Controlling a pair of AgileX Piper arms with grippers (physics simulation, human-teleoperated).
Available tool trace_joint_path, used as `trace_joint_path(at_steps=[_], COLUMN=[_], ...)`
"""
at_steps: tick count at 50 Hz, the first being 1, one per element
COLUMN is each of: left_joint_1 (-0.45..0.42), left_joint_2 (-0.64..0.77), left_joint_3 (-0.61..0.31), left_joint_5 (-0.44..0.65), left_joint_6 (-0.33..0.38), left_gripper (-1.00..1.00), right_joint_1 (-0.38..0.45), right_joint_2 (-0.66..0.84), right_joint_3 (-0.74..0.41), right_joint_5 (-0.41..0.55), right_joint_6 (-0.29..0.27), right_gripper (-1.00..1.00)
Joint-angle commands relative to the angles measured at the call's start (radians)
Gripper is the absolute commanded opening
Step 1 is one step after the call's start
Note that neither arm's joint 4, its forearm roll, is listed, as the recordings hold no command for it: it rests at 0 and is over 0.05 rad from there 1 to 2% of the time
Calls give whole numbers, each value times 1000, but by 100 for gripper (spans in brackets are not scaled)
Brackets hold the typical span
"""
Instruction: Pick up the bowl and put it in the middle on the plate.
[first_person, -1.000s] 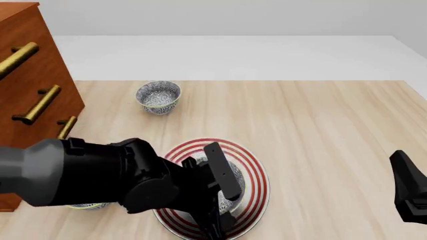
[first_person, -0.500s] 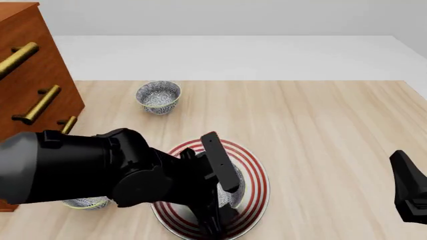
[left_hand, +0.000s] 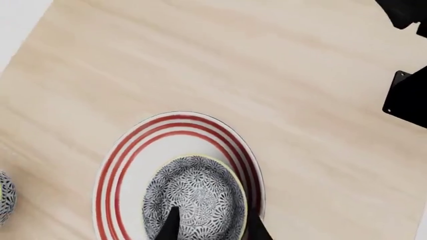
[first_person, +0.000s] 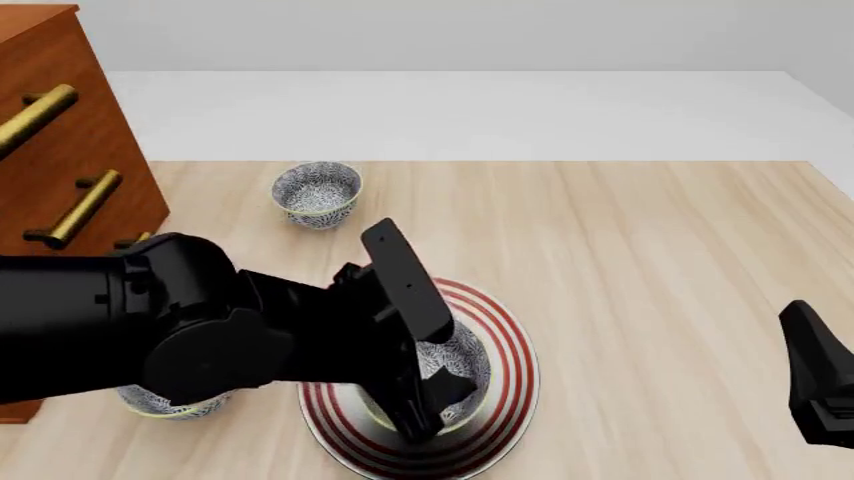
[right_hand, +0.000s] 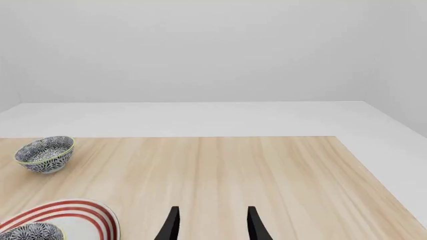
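Left wrist view: left gripper (left_hand: 212, 231) hangs spread over the bowl (left_hand: 194, 196) on the plate (left_hand: 123, 165), seemingly gripping nothing.

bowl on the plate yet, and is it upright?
On the plate and upright: the bowl sits mouth-up inside the red rings, off-centre toward one rim. The left gripper straddles its wall, fingers apart; contact cannot be told.

No words, labels, brands, numbers or signs can be read in any view. The bowl (left_hand: 195, 197) bears only a floral pattern, the plate (left_hand: 117, 170) only red rings, and the drawer chest (first_person: 54, 150) at 9 o'clock only plain brass handles.
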Motion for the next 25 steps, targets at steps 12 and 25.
trace_joint_path(at_steps=[12, 25], left_joint_1=[41, 149], left_joint_2=[-115, -268], left_joint_3=[132, 282], left_joint_5=[-251, -384], left_joint_6=[-84, -84], left_gripper=[100, 100], right_joint_1=[0, 0], right_joint_2=[0, 0], right_joint_3=[0, 0], right_joint_5=[0, 0], right_joint_6=[0, 0], right_gripper=[100, 100])
